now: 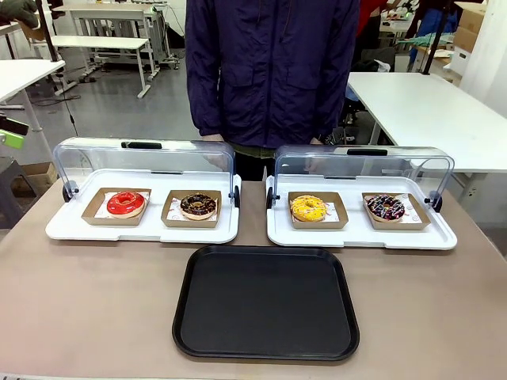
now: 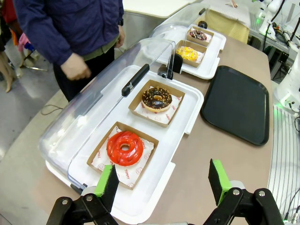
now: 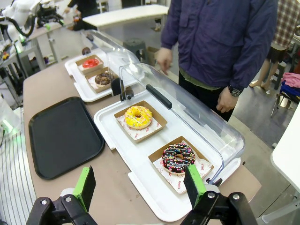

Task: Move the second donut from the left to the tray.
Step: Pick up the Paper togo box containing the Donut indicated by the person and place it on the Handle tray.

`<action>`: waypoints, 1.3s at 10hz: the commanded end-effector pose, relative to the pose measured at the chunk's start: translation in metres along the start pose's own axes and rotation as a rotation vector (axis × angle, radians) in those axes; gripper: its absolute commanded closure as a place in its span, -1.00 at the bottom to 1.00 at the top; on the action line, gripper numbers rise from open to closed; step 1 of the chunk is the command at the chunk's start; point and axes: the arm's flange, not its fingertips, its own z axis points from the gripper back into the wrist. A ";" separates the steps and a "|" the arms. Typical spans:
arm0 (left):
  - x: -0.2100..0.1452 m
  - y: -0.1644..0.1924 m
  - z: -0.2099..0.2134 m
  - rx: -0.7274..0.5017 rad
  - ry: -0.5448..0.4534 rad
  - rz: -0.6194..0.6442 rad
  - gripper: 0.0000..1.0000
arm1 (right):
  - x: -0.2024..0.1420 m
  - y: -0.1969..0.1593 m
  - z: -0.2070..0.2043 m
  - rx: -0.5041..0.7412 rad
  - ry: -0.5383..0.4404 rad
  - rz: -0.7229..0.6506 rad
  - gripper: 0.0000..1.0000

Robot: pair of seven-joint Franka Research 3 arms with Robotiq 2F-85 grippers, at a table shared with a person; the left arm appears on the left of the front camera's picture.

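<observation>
Brown tabletop [image 1: 95, 301], workshop bkgd. Left gripper [image 2: 163, 180] jaws wide open, empty, well away from red donut [image 2: 124, 147]; right gripper [image 3: 140, 183] also wide open, empty. Choc donut w/ tan sprinkles [image 1: 198, 205] sits in cardboard square [image 1: 170, 221] on left white display tray [image 1: 142, 232], just behind black tray [image 1: 265, 305].
</observation>
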 end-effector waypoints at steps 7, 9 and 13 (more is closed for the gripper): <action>0.001 0.000 0.000 -0.006 -0.020 -0.008 -1.00 | 0.003 -0.004 -0.001 -0.002 -0.025 0.025 -1.00; 0.001 0.000 0.000 -0.006 -0.020 -0.008 -1.00 | 0.003 -0.004 -0.001 -0.002 -0.025 0.025 -1.00; 0.001 0.000 0.000 -0.006 -0.020 -0.008 -1.00 | 0.003 -0.004 -0.001 -0.002 -0.025 0.025 -1.00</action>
